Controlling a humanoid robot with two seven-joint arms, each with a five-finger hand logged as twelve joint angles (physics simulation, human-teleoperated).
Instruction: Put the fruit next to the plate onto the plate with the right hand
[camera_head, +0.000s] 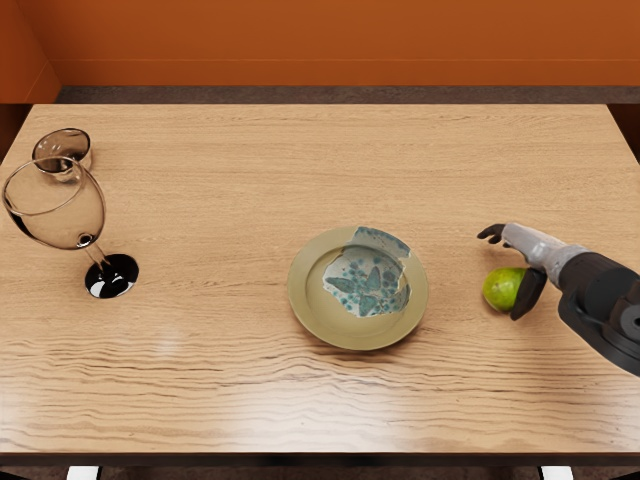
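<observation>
You are looking down on a pale wooden counter (300, 170) with an orange wall (330, 40) behind its far edge. The fruit (501, 288), small, round and yellow-green, lies on the counter to the right of the plate (308, 300), apart from its rim, with a stretch of bare wood between the two. It is not on the plate.

Your right hand (522, 262) comes in from the right edge, its dark forearm low in the corner. The hand sits just over and behind the fruit. Its fingers (529, 295) are apart: one dark finger reaches out leftward above the fruit, and another hangs down against the fruit's right side. They look spread around it rather than clamped on it, and you cannot tell from this view whether that lower finger actually presses the skin.

The plate rests near the middle of the counter. It has a broad olive-yellow rim and a mottled blue-green pattern in its well.

Far to the left, well away from the hand and the plate, a wine glass (60, 215) stands on a dark round foot, its bowl leaning toward the left edge in this view. A second glass (62, 150) shows just behind it, only its bowl visible, touching or overlapping the first one's rim from here.
</observation>
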